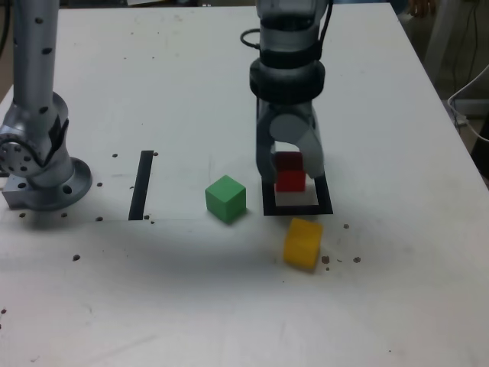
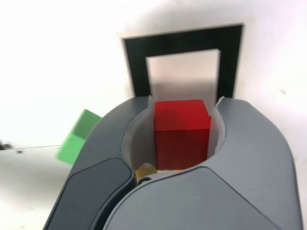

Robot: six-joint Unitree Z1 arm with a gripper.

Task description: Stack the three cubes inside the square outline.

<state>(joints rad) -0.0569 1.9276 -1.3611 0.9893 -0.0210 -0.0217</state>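
"Green cube point(image 1: 226, 199): at the exterior view's left of the group, resting on the bench point(image 1: 397, 290), outside the square outline point(image 1: 298, 210). How should it handle?"

"Probably light and stiff, with little risk of breakage. It sits turned relative to the outline, so the grip should align with two opposite side faces, at mid-height."

"And next, toward the right?"

"The red cube point(image 2: 182, 136), over the outline's white centre in the exterior view. The claw point(image 2: 186, 101) is clenched on it by opposite sides, leaving its top visible. Whether its base touches the bench cannot be told."

"Is slipping likely?"

"Its smooth faces may slide if held near an edge; a centred, square hold suits release."

"Last?"

"The yellow cube point(image 1: 303, 245), farthest right, just beside the outline's near edge. It too is likely rigid and light, best taken across flat, parallel sides."
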